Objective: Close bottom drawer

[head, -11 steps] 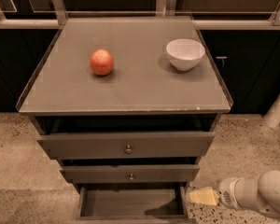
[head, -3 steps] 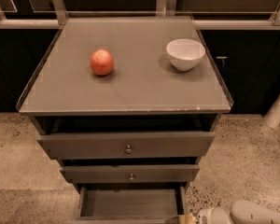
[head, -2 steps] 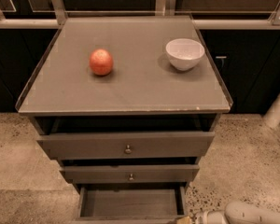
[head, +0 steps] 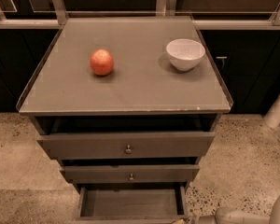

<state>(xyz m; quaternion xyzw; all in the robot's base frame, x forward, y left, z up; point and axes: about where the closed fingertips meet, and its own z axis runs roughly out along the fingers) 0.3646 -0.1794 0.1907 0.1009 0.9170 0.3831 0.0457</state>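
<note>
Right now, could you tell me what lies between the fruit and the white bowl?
Camera view: bare cabinet top between fruit and bowl. The gripper sits low, by the bottom drawer, at its front corner.

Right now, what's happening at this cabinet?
The robot is working on the bottom drawer, which stands pulled out and is not yet pushed in. The gripper sits at the lower edge of the view by the drawer's front right corner, with its arm reaching in from the right. Contact cannot be made out. On the cabinet top sit a red-orange fruit and a white bowl.
</note>
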